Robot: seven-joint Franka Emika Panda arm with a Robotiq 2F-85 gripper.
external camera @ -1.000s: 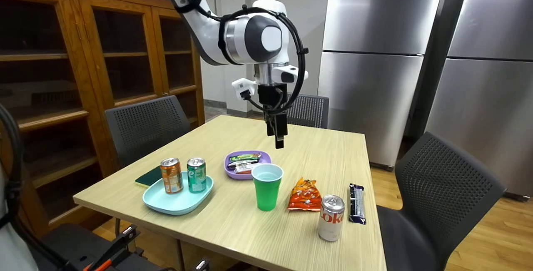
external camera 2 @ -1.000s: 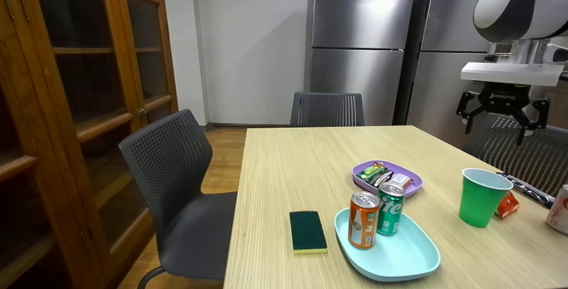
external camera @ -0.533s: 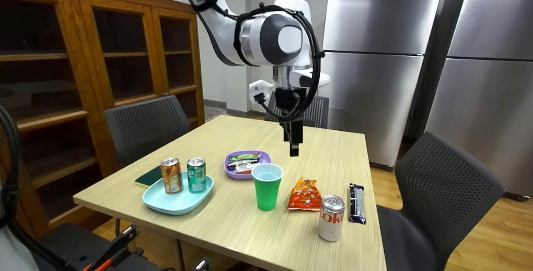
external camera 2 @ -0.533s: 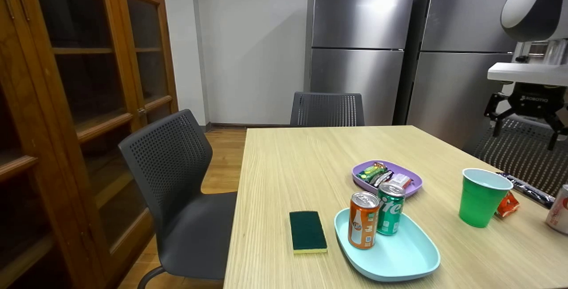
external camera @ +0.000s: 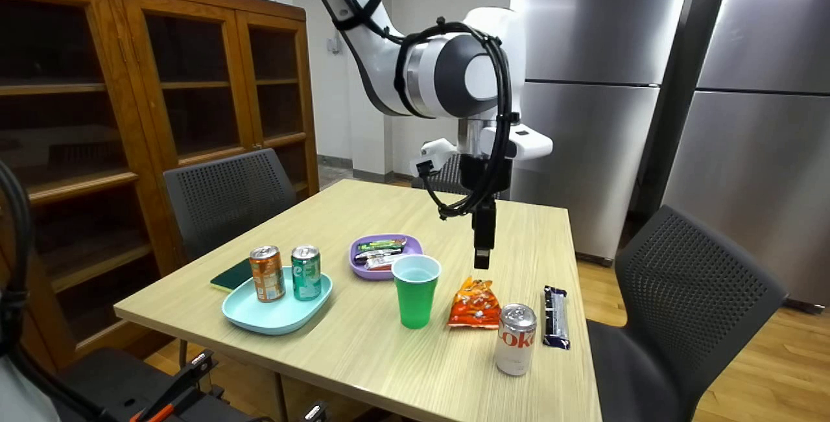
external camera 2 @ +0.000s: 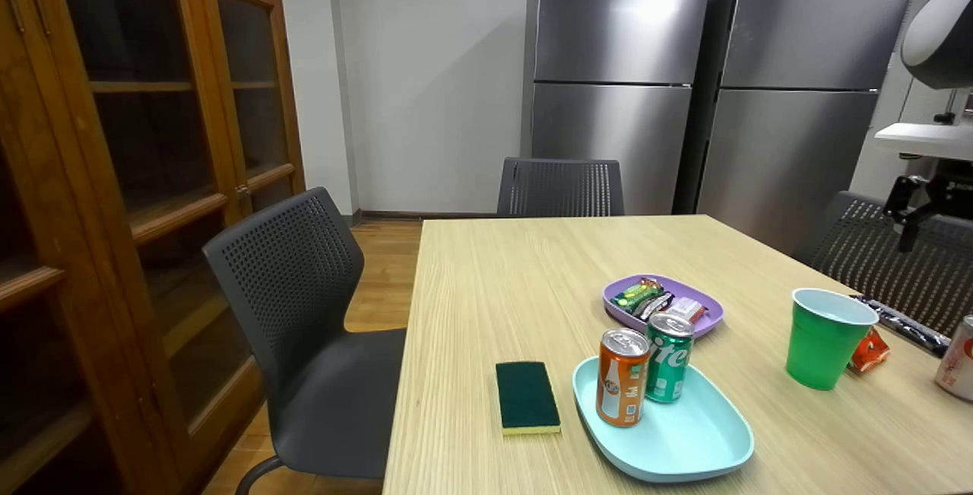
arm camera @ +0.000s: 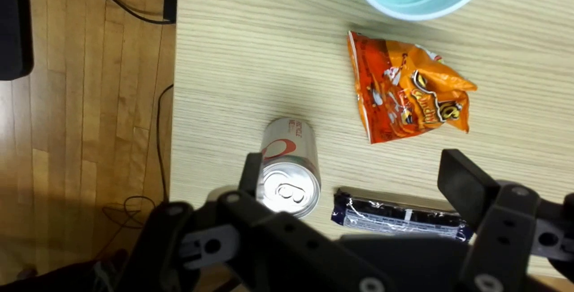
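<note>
I've got jaws wide, nothing held; no grasp yet imo. Below on wood-grain tabletop [arm camera: 224, 58]: upright white metal can [arm camera: 293, 148], orange foil chip bag [arm camera: 399, 97], dark-wrapped bar [arm camera: 394, 218]. Lt-blue plastic tray [external camera 2: 707, 438] holds orange alu can [external camera 2: 622, 381] + green alu can [external camera 2: 669, 362]; purple plastic tray [external camera: 373, 275], wrapped snacks [external camera: 381, 254]; green plastic cup [external camera: 416, 302], contents unclear.

Org-red snack bag [arm camera: 406, 94], red-lettered slvr can [arm camera: 291, 166], wht-rimmed grn cup [external camera: 417, 302]

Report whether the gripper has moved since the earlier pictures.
Yes; in an exterior view, the gripper has shifted rightward and down relative to the green cup.
</note>
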